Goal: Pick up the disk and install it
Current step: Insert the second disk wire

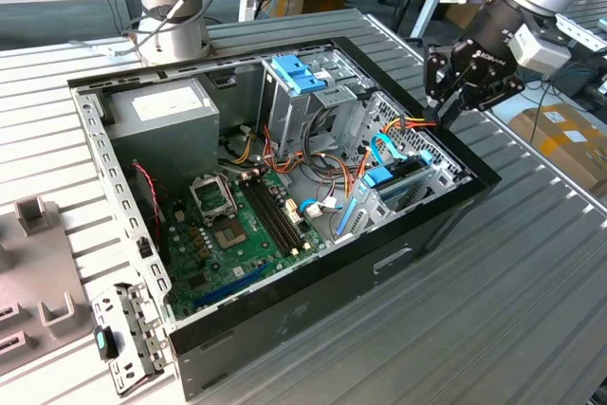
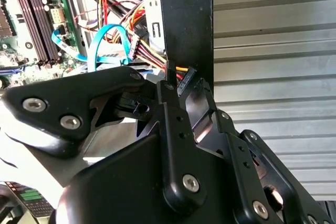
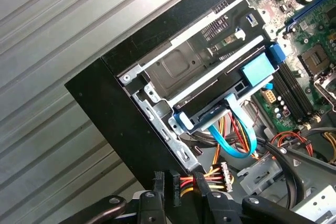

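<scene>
Hovering at the upper right of the exterior view, the black multi-link gripper (image 1: 453,106) hangs from the grey arm just above the far right corner of the open black desktop computer case (image 1: 313,305), which lies on its side on a ribbed grey metal table (image 1: 531,282). Its fingertips sit close to the case rim where a bundle of red, yellow and orange power wires (image 1: 403,127) runs out of the drive area. In the second wrist view the black linkage bars (image 2: 173,124) crowd together against the black case wall (image 2: 186,19), and the tips are hidden behind them, so I cannot tell how far apart the jaws stand or whether they grip anything.

The flat silver-grey hard drive with blue plastic side rails (image 3: 220,85) lies already seated in the metal bay at the case's corner, at the centre of the first wrist view, with a blue pull tab (image 3: 257,69) on its end and a light blue flat data cable (image 3: 239,140) curling away from it. In the exterior view the same drive (image 1: 403,177) shows at centre right, inside the case and below the gripper, apparently apart from it.

Left of centre in the exterior view lies the green motherboard (image 1: 242,234); behind it, at upper left, sits a large grey power-supply box (image 1: 161,116), and a blue plastic bracket (image 1: 299,73) tops the drive cage at upper centre.
</scene>
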